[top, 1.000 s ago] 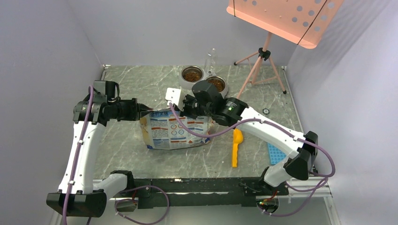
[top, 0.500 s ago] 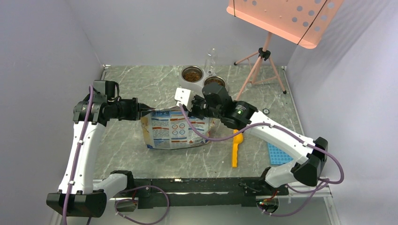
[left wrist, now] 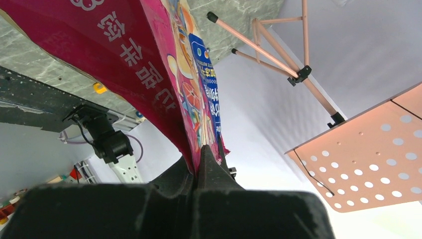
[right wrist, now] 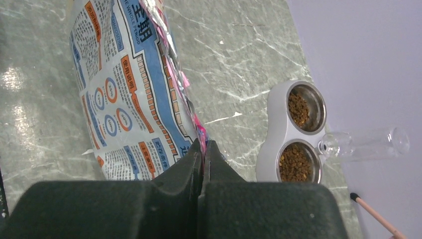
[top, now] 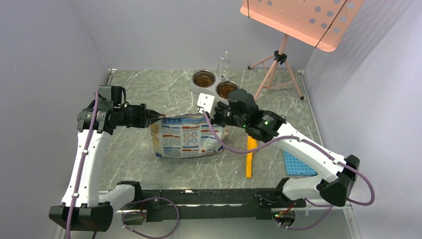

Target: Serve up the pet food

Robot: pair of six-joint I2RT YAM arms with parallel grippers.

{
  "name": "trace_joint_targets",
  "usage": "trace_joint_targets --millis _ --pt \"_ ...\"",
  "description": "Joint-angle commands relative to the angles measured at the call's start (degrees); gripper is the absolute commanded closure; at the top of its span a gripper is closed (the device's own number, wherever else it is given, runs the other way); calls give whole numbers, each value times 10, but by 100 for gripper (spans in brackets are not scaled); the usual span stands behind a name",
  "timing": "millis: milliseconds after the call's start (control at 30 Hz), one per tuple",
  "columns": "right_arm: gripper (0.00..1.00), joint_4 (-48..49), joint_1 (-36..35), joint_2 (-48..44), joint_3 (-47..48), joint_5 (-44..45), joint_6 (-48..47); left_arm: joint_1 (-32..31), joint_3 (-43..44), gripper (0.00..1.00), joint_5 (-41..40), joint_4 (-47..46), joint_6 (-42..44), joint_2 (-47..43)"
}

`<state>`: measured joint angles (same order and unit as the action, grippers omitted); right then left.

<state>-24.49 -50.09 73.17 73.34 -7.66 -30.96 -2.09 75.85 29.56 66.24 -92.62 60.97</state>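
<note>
Your left claw is clenched on the top left corner of the bag. In the left wrist view the pink film is pinched flat between the jaws. Your right claw is clenched on the top right corner of the bag, and the right wrist view shows the crinkled edge running into the closed jaws.

With 2 grips on opposite ends, the top edge is stretched between the arms. That likely holds the soft bag propped up on the table instead of letting it slump. I can't tell from these views if the mouth is open or sealed.

The pet food sits in both cups of the double feeder, behind the bag, with a clear bottle standing neck down at its side. Both cups look filled, so serving seems mostly done.

The yellow scoop lies on the table just right of the bag, out of both claws. Watch for the bag tipping if 1 corner gets released first.
</note>
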Motion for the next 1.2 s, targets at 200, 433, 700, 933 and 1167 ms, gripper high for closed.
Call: trace_joint_targets --millis 200,433,700,933,1167 --pt "100 -164 78 -67 28 143 -14 49 3 100 -99 -12 16 -36" --pt "100 -185 23 -26 75 73 7 49 -42 96 -69 -74 -5 -64" --pt "93 -166 -11 -20 87 58 33 26 -33 48 -57 -68 -5 -68" --pt "91 -170 -31 3 109 61 27 -95 -28 27 -88 -115 -63 -48" --pt "83 -166 -39 5 112 75 26 -193 -3 39 -132 -132 -90 1"
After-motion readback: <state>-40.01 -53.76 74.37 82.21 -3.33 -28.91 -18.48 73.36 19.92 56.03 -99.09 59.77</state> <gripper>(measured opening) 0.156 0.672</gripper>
